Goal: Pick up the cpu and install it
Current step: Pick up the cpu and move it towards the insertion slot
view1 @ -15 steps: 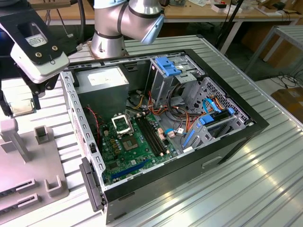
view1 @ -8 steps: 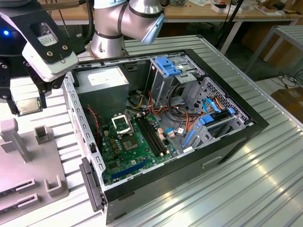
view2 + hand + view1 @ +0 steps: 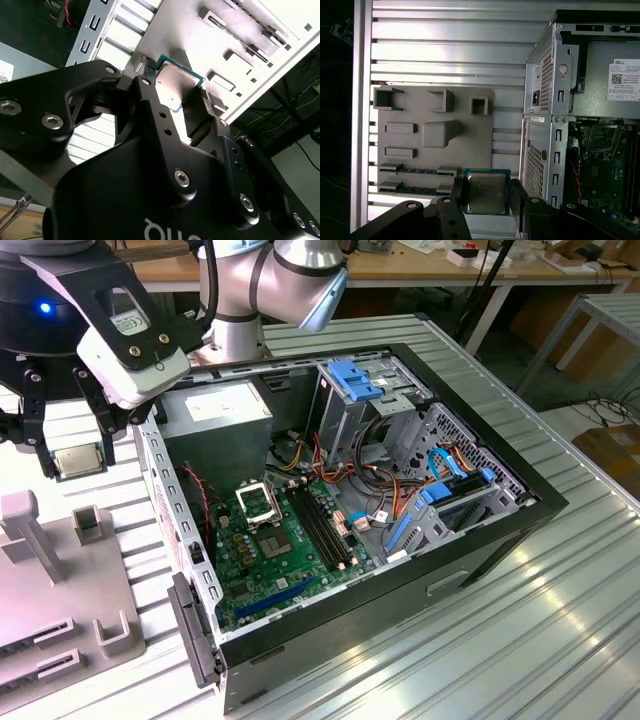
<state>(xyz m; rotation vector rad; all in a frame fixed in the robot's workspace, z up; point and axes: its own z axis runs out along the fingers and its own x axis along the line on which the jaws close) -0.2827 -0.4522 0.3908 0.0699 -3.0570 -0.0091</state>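
The cpu (image 3: 80, 460) is a small square chip with a silver-grey top, held in the air at the exterior view's left. My gripper (image 3: 77, 464) is shut on it, one black finger on each side. It hangs above the grey fixture plate (image 3: 40, 590), outside the open computer case (image 3: 545, 502). Both wrist views show the cpu (image 3: 176, 84) (image 3: 486, 192) clamped between the fingers (image 3: 146, 87) (image 3: 517, 197). The black-and-silver socket frame (image 3: 257, 502) (image 3: 602, 140) sits on the green motherboard inside the case, well off to the exterior view's right of the gripper.
The case wall (image 3: 165, 490) (image 3: 542, 130) stands between the gripper and the motherboard. Raised grey holders (image 3: 25, 530) (image 3: 440, 132) stick up from the fixture plate. Inside the case are a power supply (image 3: 215, 410), a drive cage (image 3: 355, 390) and loose cables (image 3: 380, 480).
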